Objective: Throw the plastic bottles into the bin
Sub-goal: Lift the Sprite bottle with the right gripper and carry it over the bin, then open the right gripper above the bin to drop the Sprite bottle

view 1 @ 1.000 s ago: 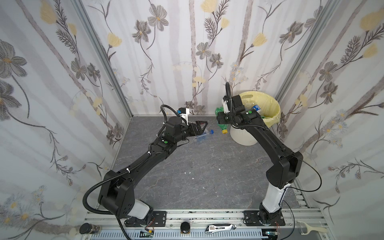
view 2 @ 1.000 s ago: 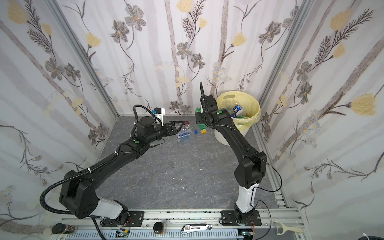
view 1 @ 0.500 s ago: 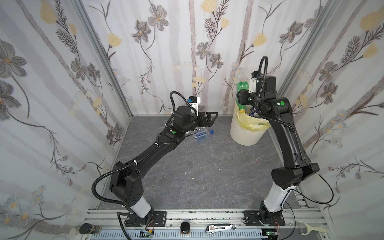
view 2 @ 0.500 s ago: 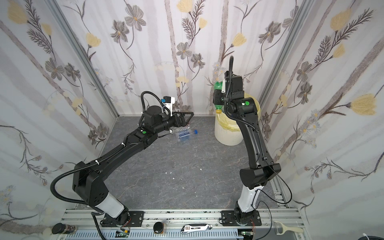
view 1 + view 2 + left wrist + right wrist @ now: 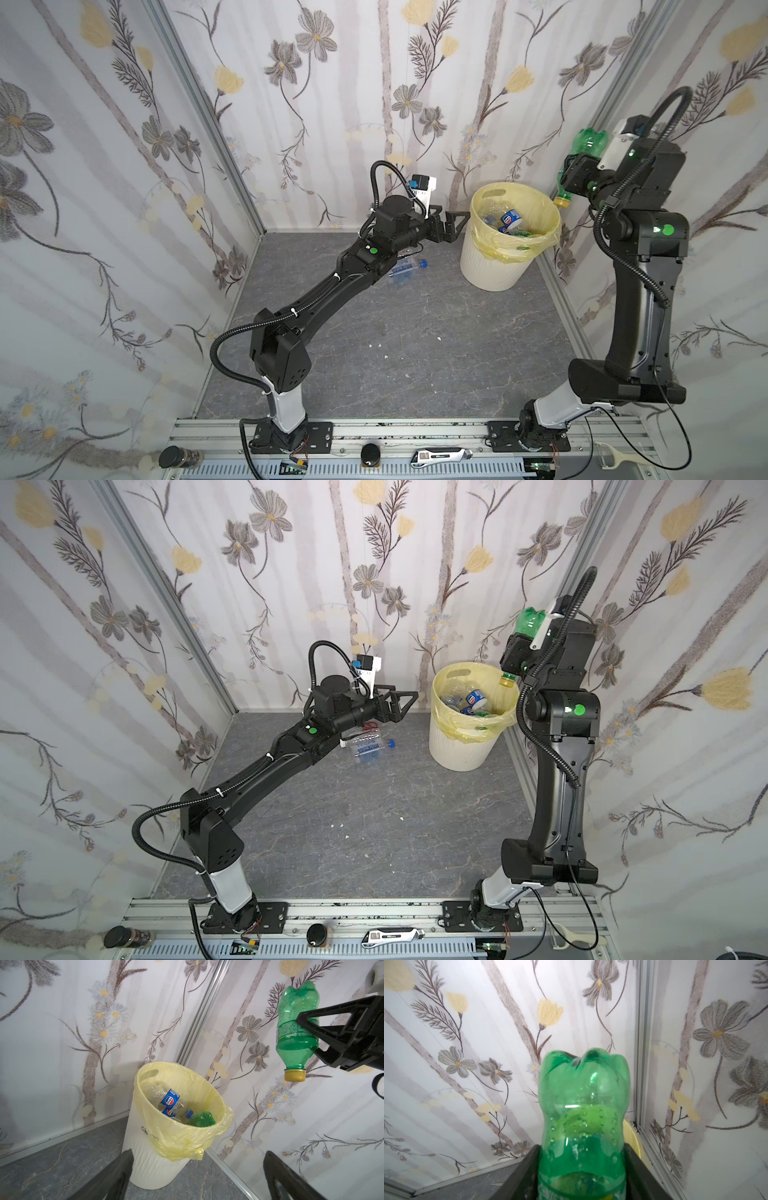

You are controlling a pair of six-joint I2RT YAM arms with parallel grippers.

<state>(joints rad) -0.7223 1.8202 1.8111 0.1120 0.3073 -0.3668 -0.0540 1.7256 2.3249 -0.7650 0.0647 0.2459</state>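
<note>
My right gripper (image 5: pixel 575 174) (image 5: pixel 515 654) (image 5: pixel 581 1157) is shut on a green plastic bottle (image 5: pixel 584 143) (image 5: pixel 528 623) (image 5: pixel 297 1022) (image 5: pixel 583 1105). The bottle hangs upside down with its yellow cap just above the right rim of the bin (image 5: pixel 490 270) (image 5: pixel 457 752) (image 5: pixel 149 1163). The bin is white with a pale yellow bag and holds several bottles (image 5: pixel 509 218) (image 5: pixel 170 1100). My left gripper (image 5: pixel 459 224) (image 5: pixel 405 696) (image 5: pixel 197 1154) is open and empty, in the air just left of the bin. A clear bottle (image 5: pixel 405 270) (image 5: pixel 370 748) with a blue label lies on the floor under my left arm.
A second clear bottle with a white cap lies beside the clear bottle, partly hidden by the left arm. Flowered walls close in on three sides, with a metal corner post (image 5: pixel 199 1022) right behind the bin. A utility knife (image 5: pixel 440 457) lies on the front rail.
My right arm has lifted the green bottle from the floor left of the bin and carried it across to the bin's right rim. My left gripper has swung right, towards the bin.
</note>
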